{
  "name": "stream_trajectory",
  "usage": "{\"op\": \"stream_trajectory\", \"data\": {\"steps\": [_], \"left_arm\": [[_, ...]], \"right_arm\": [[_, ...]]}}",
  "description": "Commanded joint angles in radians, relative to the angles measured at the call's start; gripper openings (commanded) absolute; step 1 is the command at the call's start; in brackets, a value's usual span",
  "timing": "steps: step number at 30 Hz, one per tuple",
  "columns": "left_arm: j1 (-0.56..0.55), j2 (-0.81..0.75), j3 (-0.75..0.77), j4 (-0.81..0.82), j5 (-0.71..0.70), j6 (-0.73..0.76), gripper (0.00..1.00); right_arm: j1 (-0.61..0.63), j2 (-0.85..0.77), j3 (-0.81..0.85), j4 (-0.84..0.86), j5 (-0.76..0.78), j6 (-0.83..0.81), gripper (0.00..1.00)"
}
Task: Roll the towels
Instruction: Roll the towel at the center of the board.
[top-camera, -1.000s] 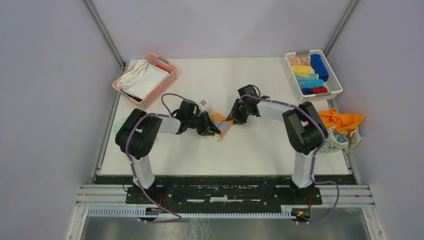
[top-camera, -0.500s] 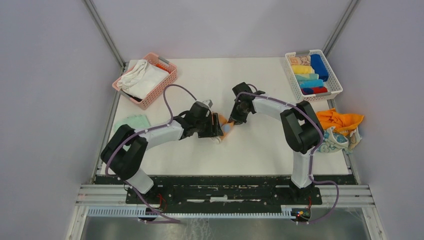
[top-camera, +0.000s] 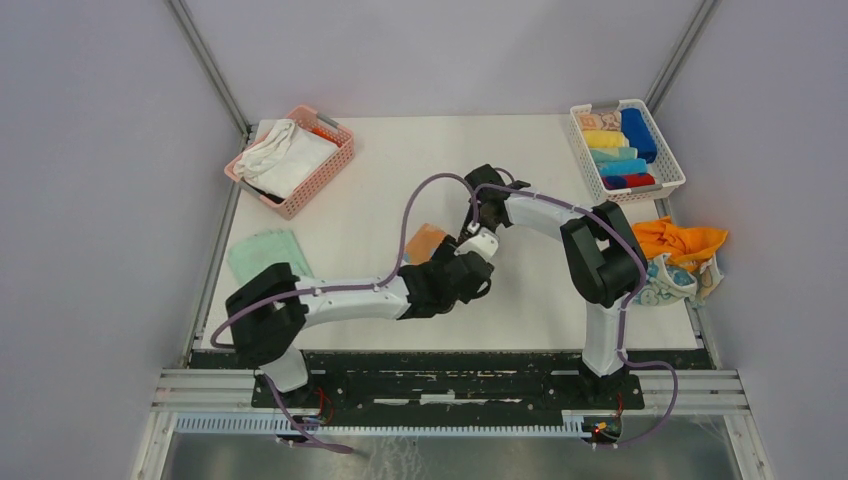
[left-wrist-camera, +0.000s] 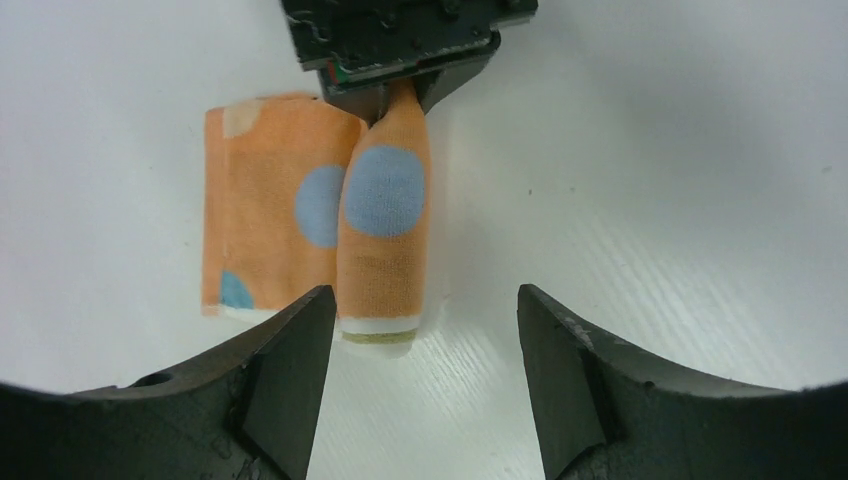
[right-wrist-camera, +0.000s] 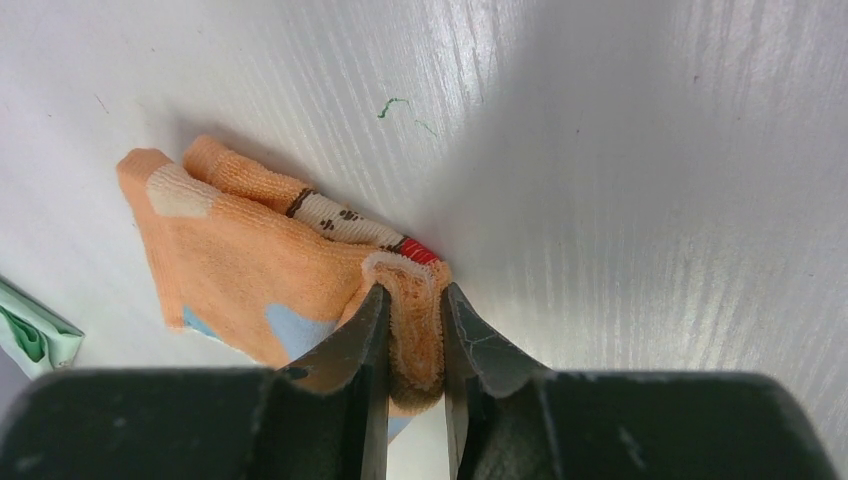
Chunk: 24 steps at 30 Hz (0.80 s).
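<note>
An orange towel (left-wrist-camera: 265, 215) with blue dots lies half rolled on the white table. Its rolled part (left-wrist-camera: 385, 225) points toward me in the left wrist view, with a flat flap to its left. My right gripper (right-wrist-camera: 412, 312) is shut on the far end of the roll (right-wrist-camera: 415, 300). My left gripper (left-wrist-camera: 422, 300) stands open just short of the roll's near end, touching nothing. From above, the towel's flat flap (top-camera: 424, 240) shows just left of both grippers.
A folded green towel (top-camera: 265, 250) lies at the left. A pink basket (top-camera: 330, 170) of white cloths stands back left. A white basket (top-camera: 668, 160) of rolled towels stands back right. A loose orange and patterned pile (top-camera: 682, 252) sits at the right edge.
My left gripper let go of the towel, opened, and rose a little. My right gripper closed tighter and stays pinched on the roll's end.
</note>
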<state>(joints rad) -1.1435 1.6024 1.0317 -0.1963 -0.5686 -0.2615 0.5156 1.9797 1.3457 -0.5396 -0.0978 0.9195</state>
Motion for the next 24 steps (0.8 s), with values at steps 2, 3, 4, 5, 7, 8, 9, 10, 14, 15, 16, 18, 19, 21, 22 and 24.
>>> {"op": "stream_trajectory", "data": {"steps": [2,3,4,5,7,8,9,10,14,15,16,18,19,21,22,24], "left_arm": [[-0.061,0.145,0.058,0.079,-0.228,0.236,0.73],[-0.068,0.169,0.067,0.088,-0.244,0.250,0.73],[-0.070,0.194,0.074,0.095,-0.256,0.260,0.72],[-0.071,0.216,0.083,0.100,-0.262,0.273,0.72],[-0.074,0.249,0.090,0.125,-0.281,0.305,0.70],[-0.075,0.262,0.088,0.141,-0.285,0.321,0.70],[-0.075,0.275,0.089,0.153,-0.293,0.333,0.69],[-0.076,0.290,0.092,0.162,-0.300,0.344,0.69],[-0.075,0.362,0.100,0.171,-0.318,0.369,0.68],[-0.074,0.377,0.100,0.170,-0.325,0.370,0.67],[-0.073,0.387,0.097,0.170,-0.328,0.369,0.67],[-0.063,0.402,0.095,0.166,-0.327,0.357,0.65],[-0.057,0.409,0.099,0.155,-0.321,0.344,0.64],[-0.048,0.415,0.102,0.129,-0.313,0.322,0.62],[-0.044,0.417,0.101,0.120,-0.307,0.312,0.61],[-0.037,0.425,0.102,0.093,-0.297,0.287,0.59]], "right_arm": [[0.003,0.027,0.013,-0.057,0.031,-0.023,0.09],[0.003,0.027,0.013,-0.057,0.029,-0.024,0.08],[0.002,0.027,0.013,-0.057,0.028,-0.023,0.08],[0.002,0.028,0.013,-0.057,0.026,-0.023,0.08],[0.002,0.027,0.012,-0.057,0.023,-0.025,0.08],[0.001,0.028,0.012,-0.057,0.023,-0.027,0.08],[0.002,0.030,0.013,-0.056,0.021,-0.028,0.08],[0.002,0.031,0.013,-0.056,0.018,-0.028,0.08],[0.002,0.031,0.016,-0.054,0.012,-0.029,0.08],[0.002,0.031,0.017,-0.054,0.011,-0.031,0.08],[0.001,0.031,0.018,-0.055,0.010,-0.035,0.07],[0.002,0.030,0.018,-0.054,0.005,-0.040,0.07],[0.002,0.030,0.019,-0.054,0.003,-0.043,0.07],[0.002,0.029,0.020,-0.053,-0.001,-0.042,0.06],[0.003,0.029,0.019,-0.050,-0.003,-0.043,0.06],[0.002,0.030,0.023,-0.051,-0.006,-0.045,0.06]]}}
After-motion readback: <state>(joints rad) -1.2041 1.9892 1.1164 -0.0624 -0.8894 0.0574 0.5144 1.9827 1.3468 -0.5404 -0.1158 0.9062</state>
